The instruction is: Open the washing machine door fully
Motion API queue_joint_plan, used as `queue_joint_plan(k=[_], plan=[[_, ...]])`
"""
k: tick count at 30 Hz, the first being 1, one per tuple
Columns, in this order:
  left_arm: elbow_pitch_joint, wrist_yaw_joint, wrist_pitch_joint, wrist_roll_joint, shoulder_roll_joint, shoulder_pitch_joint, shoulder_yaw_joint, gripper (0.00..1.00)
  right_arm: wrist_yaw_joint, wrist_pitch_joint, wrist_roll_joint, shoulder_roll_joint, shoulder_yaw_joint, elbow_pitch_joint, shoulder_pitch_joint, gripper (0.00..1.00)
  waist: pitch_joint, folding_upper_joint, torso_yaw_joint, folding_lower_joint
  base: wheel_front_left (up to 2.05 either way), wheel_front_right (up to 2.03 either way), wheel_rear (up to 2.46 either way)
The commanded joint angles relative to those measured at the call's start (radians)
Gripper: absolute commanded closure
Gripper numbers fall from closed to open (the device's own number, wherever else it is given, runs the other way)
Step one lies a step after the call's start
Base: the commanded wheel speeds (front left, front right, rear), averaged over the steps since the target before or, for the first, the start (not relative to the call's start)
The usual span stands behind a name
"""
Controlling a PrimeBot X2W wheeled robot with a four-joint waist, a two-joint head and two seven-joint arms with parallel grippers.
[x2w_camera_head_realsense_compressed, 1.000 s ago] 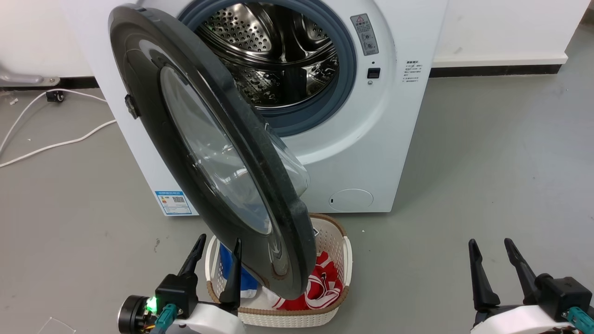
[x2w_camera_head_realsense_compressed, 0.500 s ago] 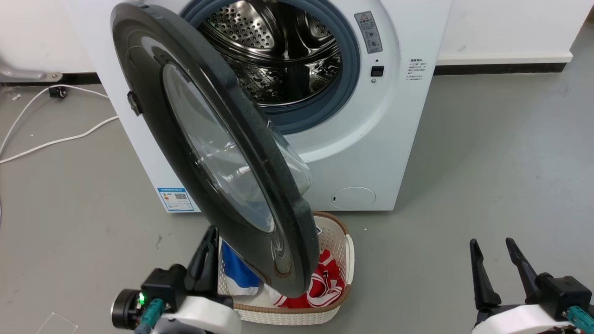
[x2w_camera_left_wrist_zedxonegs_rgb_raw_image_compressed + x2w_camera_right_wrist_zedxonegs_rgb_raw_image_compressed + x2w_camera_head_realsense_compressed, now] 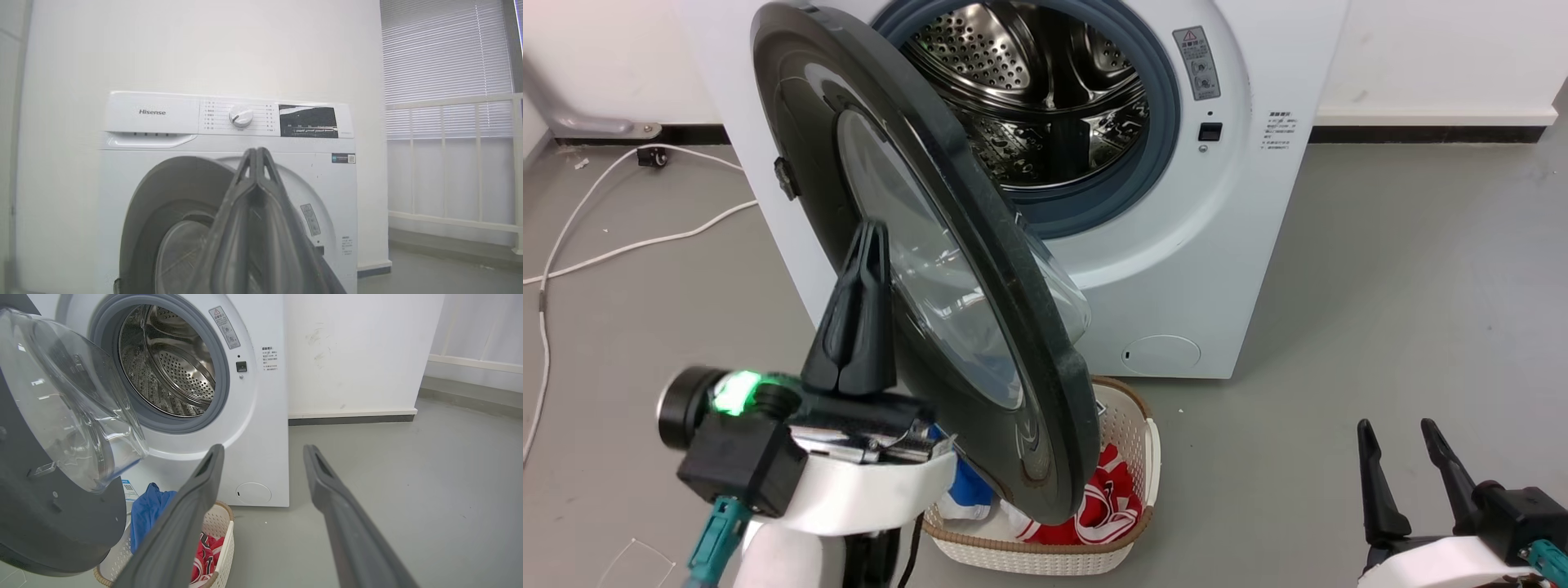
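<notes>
The left end effector (image 3: 872,233), pressed together as one probe, stands before the half-open washing machine door (image 3: 800,106), probably to swing it.

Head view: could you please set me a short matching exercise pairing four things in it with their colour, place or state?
Column one:
1. washing machine door
2. left tool
3. right tool
4. laundry basket

Column two:
A. open, fingers apart, low at the right
B. white, sitting beneath the door's lower edge
C. black-rimmed, swung partly open
D. shut, fingers together, in front of the door's outer face

Pairs: 1-C, 2-D, 3-A, 4-B
</notes>
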State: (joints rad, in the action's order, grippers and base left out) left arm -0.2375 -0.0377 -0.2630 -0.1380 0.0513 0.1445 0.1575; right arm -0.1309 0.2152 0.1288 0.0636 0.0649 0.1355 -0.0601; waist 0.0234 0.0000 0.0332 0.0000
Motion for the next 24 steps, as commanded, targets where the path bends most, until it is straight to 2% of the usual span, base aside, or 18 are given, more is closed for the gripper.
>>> queue_joint_plan(k=[1,5,9,13,18,24], plan=[[-0.042,0.008,-0.002,0.005,-0.001,0.028,0.016,1.0,0.0,0.006,-0.009,-0.003,0.003,0.002,0.007,0.0,0.001,0.0,0.003,0.0,0.0,0.0,0.0],[-0.141,0.02,-0.002,0.014,-0.001,0.075,0.082,1.0,0.0,0.006,-0.01,-0.006,0.008,0.004,0.005,0.0,0.004,0.0,0.005,0.0,0.0,0.0,0.0],[-0.168,0.004,-0.002,0.01,-0.001,0.102,0.189,1.0,0.0,0.004,-0.01,-0.008,0.008,0.005,0.002,0.0,0.005,0.0,0.004,0.0,0.0,0.0,0.0],[-0.132,-0.024,0.041,-0.029,-0.001,0.089,0.334,1.0,0.0,0.002,-0.008,-0.011,0.009,0.006,-0.004,0.0,0.003,0.0,0.002,0.0,0.0,0.0,0.0],[-0.043,-0.054,0.142,-0.085,-0.001,0.048,0.486,1.0,0.0,-0.002,-0.002,-0.012,0.001,0.008,-0.005,0.0,-0.005,0.0,-0.005,0.0,0.0,0.0,0.0],[0.066,-0.065,0.254,-0.142,0.015,-0.028,0.575,1.0,0.0,-0.005,-0.001,-0.014,0.003,0.01,-0.004,0.0,-0.015,0.0,-0.014,0.0,0.0,0.0,0.0]])
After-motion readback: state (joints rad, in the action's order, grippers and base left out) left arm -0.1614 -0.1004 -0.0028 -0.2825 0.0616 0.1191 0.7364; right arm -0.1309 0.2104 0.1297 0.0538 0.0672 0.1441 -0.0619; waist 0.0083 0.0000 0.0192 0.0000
